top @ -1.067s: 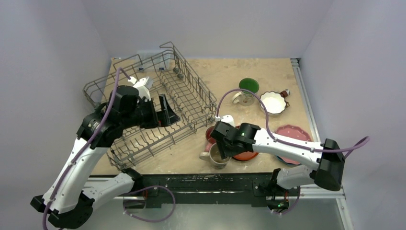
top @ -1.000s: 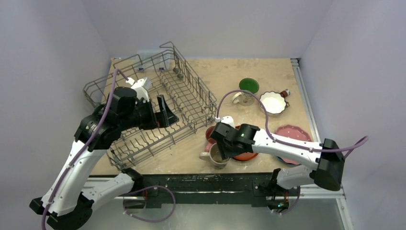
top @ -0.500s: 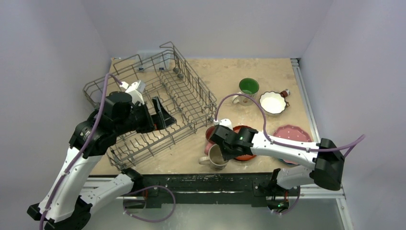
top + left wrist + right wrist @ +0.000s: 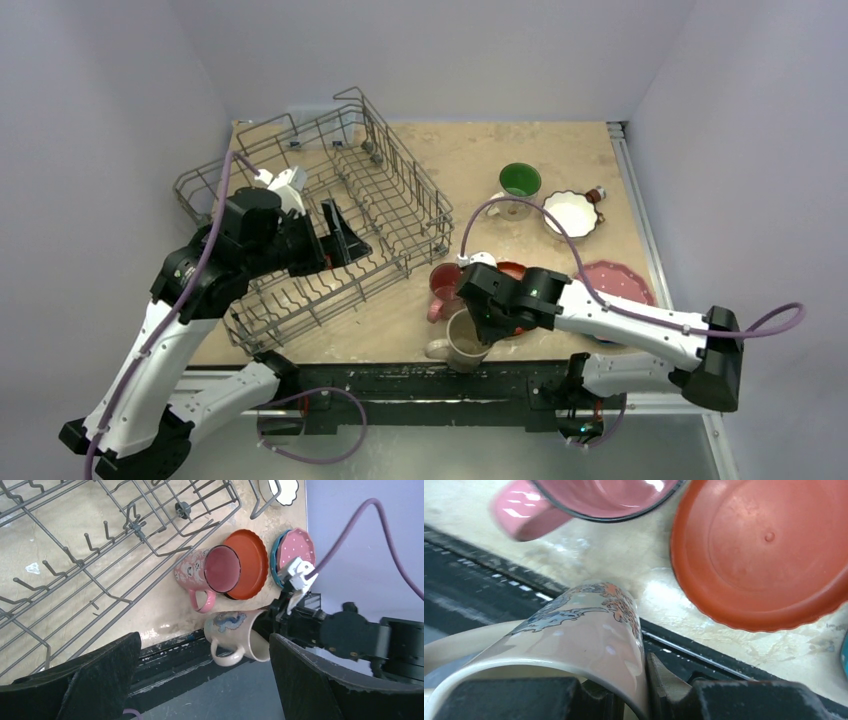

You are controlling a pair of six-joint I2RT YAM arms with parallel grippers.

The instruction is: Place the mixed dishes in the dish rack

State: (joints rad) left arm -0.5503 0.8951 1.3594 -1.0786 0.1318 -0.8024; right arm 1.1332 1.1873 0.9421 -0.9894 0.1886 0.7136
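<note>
My right gripper [image 4: 478, 322] is shut on the rim wall of the beige mug [image 4: 461, 341], one finger inside and one outside. It holds the mug tilted over the table's near edge, as the right wrist view [image 4: 584, 635] and left wrist view [image 4: 235, 637] also show. The pink mug [image 4: 444, 283] stands upright beside the red-orange plate [image 4: 250, 562]. The pink dotted plate [image 4: 612, 280] rests on the blue plate [image 4: 276, 555]. The green-lined mug [image 4: 519, 182] and white fluted bowl [image 4: 571, 213] stand far right. My left gripper [image 4: 340, 232] is open over the dish rack [image 4: 390, 190].
The rack sits askew at the far left, with upright tines [image 4: 90, 542] and a raised corner [image 4: 235, 500] at the back. The black front rail [image 4: 400, 378] runs along the near edge under the beige mug. Purple walls close in at the back, left and right.
My right gripper has lifted the beige mug and carried it toward the near edge, tilting it and uncovering the pink mug. My left arm has barely moved over the rack.
</note>
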